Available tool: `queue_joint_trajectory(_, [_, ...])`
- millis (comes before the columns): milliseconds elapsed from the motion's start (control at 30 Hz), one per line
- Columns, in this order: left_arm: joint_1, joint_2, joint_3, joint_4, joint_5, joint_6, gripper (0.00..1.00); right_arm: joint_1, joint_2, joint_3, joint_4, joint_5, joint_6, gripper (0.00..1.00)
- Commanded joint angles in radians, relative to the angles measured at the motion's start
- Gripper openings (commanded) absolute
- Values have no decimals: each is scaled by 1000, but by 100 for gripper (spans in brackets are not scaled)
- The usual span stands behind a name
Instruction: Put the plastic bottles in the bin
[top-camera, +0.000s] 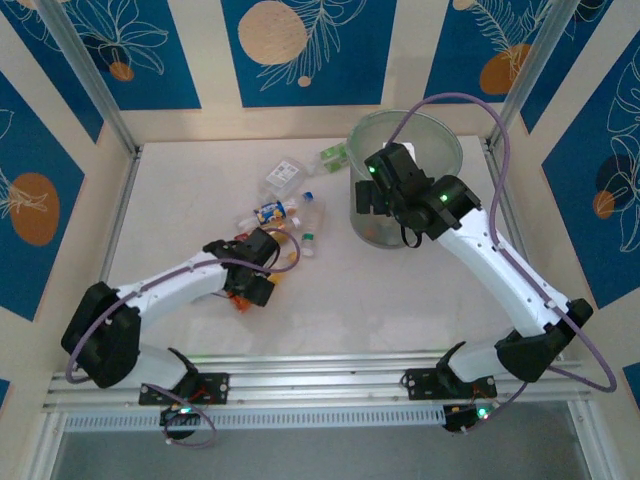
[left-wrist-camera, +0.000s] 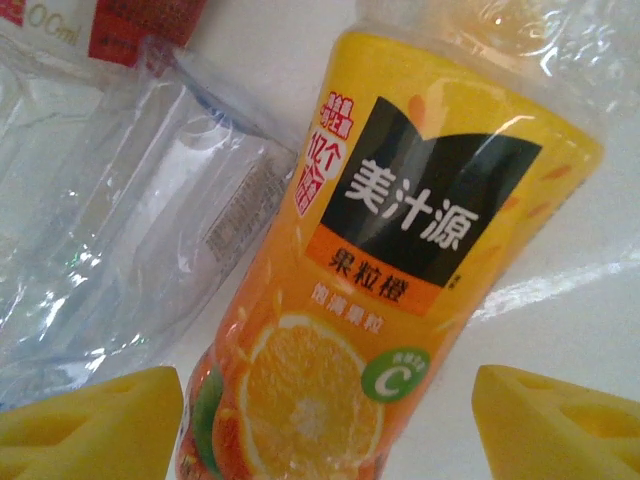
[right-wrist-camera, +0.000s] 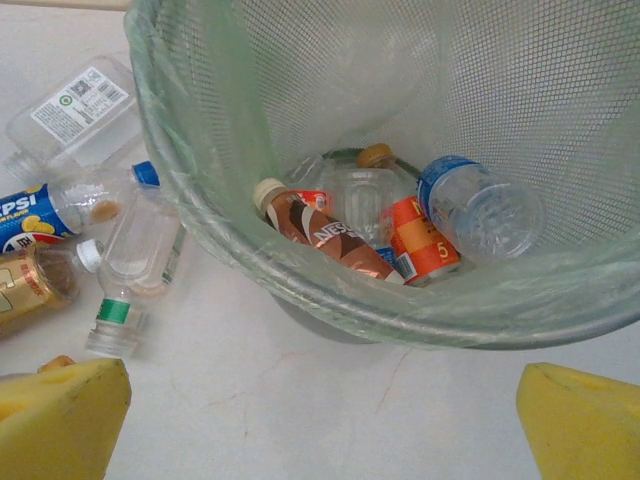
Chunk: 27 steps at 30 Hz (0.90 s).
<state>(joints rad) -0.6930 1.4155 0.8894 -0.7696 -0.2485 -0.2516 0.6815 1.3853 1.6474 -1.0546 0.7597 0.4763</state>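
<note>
Plastic bottles (top-camera: 285, 208) update: job's maybe a bit under half done imo. A few are already down in the bin (right-wrist-camera: 330, 60), incl a brown Nescafe one (right-wrist-camera: 322, 236), an orange-label one (right-wrist-camera: 425, 240) and a blue-label clear one (right-wrist-camera: 480, 205). The rest lie in a loose pile on the table (top-camera: 200, 180), just left of the bin as the top cam sees it.

Step in hand looks like a pickup w/ the left arm. Left gripper (left-wrist-camera: 328, 425) is down over an orange juice bottle (left-wrist-camera: 400, 270) at the near edge of the pile, w/ yellow pads (left-wrist-camera: 90, 425) one each side of it. One pad looks right up against the label, and a sliver of table shows betw the other pad and the bottle. So jaws are apart round it, but can't tell if it's got a proper bite. A crushed clear bottle (left-wrist-camera: 150, 220) lies just beside it, touching or nearly.

Right gripper (right-wrist-camera: 320, 425) hangs by the bin's rim looking down into it, jaws wide apart, nothing betw them.

Next move, my guess: squeeze firm on the juice bottle (round + slick, could squirt out) and lift w/o dragging the crushed neighbour. Then carry it across to the bin mouth. Right arm prob needs to clear out of the way first.
</note>
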Motion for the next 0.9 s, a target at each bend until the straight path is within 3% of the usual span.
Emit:
queue_joint_trajectory(0, [-27,36,17,23,-26,7,75,5,-31,-14,31,24,25,99])
queue_joint_trajectory(567, [-55,158,-4,102,-22,-82,72,6,-35,-19,42,32,18,99])
queue_joint_trajectory(767, [-56,174,-1,121,-11,-99,53,4,-37,-37,46,32,26,99])
queue_joint_trajectory(867, [-56,151,11,117,-12,-92,49,3,-43,-51,44,28,44,99])
